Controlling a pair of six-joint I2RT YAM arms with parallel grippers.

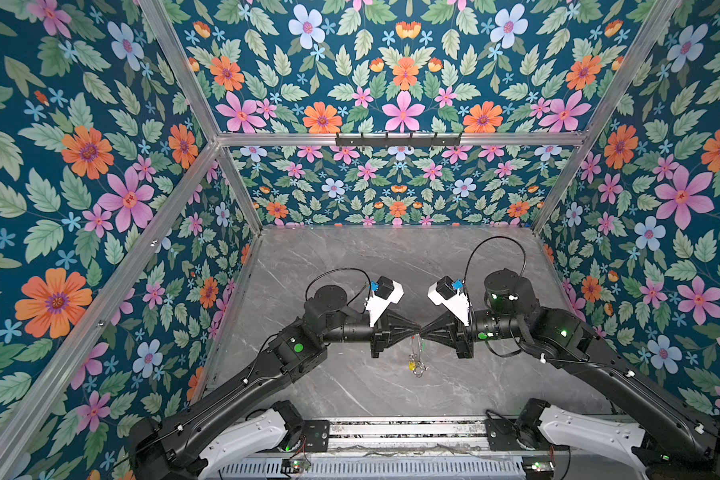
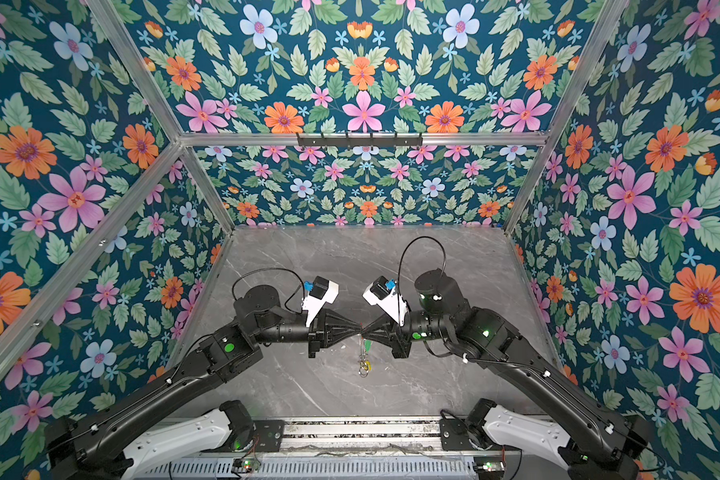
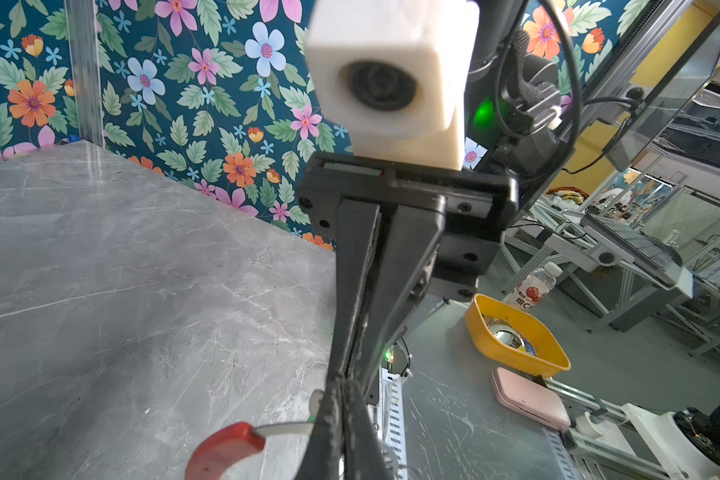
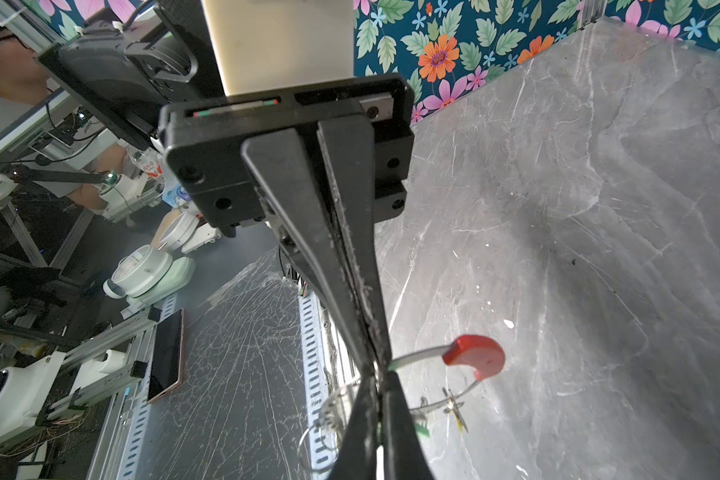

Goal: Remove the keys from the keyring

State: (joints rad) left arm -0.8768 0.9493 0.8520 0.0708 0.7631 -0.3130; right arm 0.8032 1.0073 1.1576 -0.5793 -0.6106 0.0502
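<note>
Both arms reach level toward each other above the counter. Left gripper and right gripper, tips touching, each clamp tight onto the keyring; keys dangle below.

Left gripper and right gripper meet tip to tip over mid-bench, jaws closed on the keyring. Together with their arms they bar the middle from side to side. Keyring and keys hang under the tips, between them and the bench. Bench bare behind the arms, in front of them and beneath each. Walls close three sides.
</note>
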